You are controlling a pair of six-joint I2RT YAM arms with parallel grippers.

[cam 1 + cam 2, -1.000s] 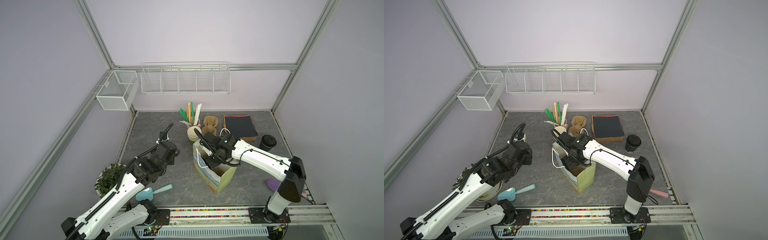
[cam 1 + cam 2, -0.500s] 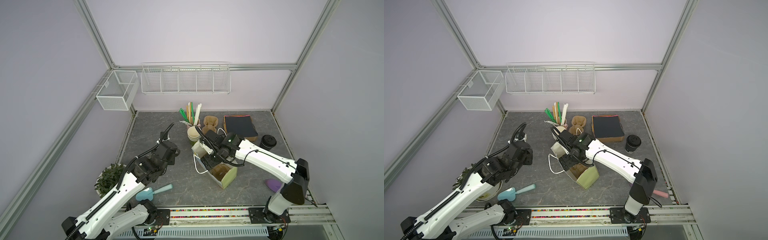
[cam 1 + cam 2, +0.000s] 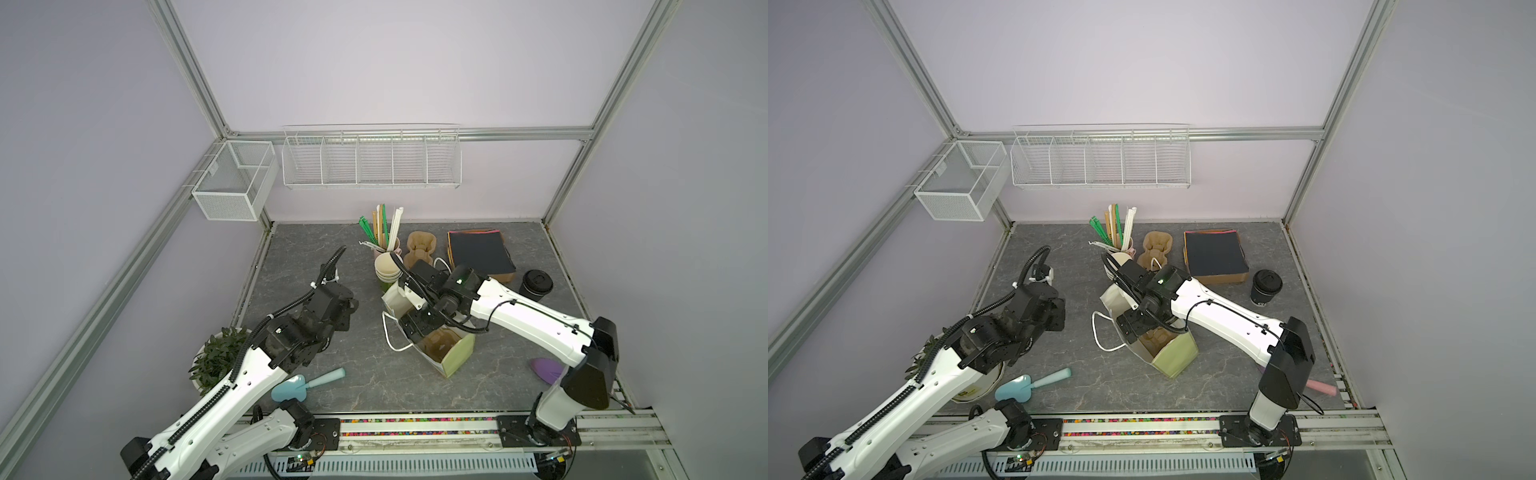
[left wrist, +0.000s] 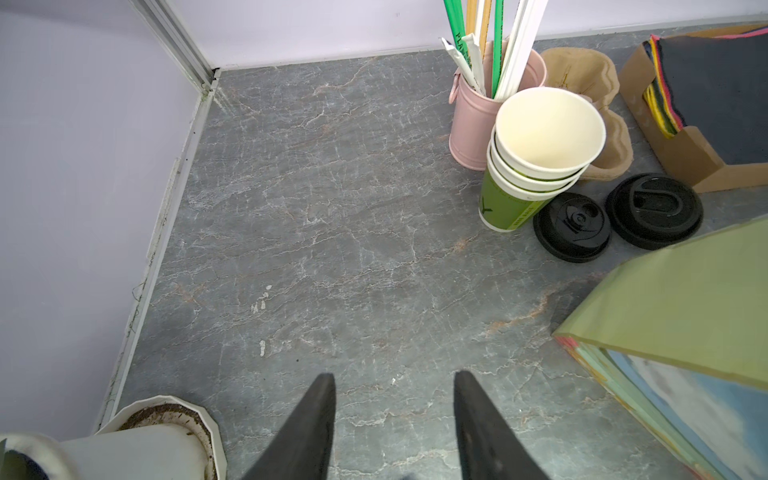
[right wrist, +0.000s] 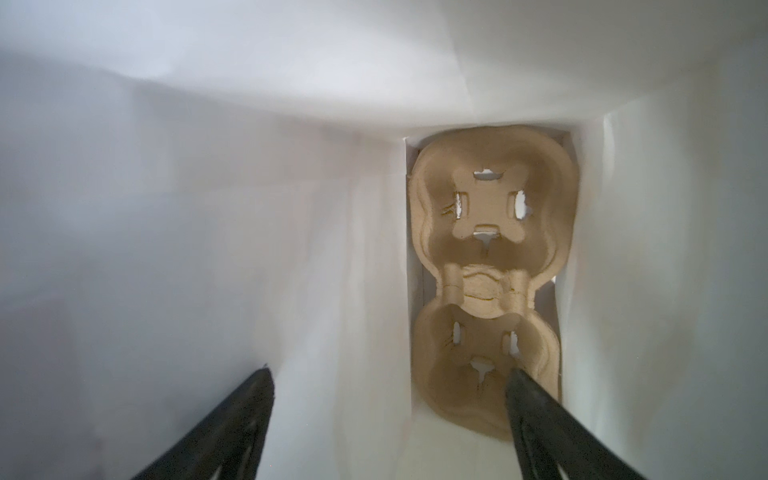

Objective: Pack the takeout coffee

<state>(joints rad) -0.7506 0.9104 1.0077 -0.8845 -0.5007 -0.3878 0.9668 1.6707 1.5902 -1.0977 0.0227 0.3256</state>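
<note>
The takeout coffee (image 3: 536, 286) (image 3: 1266, 286), a dark-looking cup under a round black lid, stands alone at the right, free of both grippers. A green paper bag (image 3: 457, 359) (image 3: 1175, 357) with a white inside stands mid-table, its mouth facing up. My right gripper (image 5: 389, 374) is open inside that mouth, holding nothing. A brown cardboard cup carrier (image 5: 490, 249) lies at the bag's bottom, beyond the fingertips. My left gripper (image 4: 395, 376) (image 3: 351, 309) hovers open over bare table left of the bag (image 4: 685, 311).
Behind the bag stand a stack of lidless green cups (image 4: 540, 145), two loose black lids (image 4: 573, 224), a pink can of straws (image 4: 473, 120), spare carriers (image 3: 420, 245) and a napkin box (image 3: 480, 253). A plant pot (image 3: 216, 361) and a blue scoop (image 3: 299, 384) sit front left.
The bag has shifted a little, and the right gripper has stayed in its mouth. The left arm has hardly moved.
</note>
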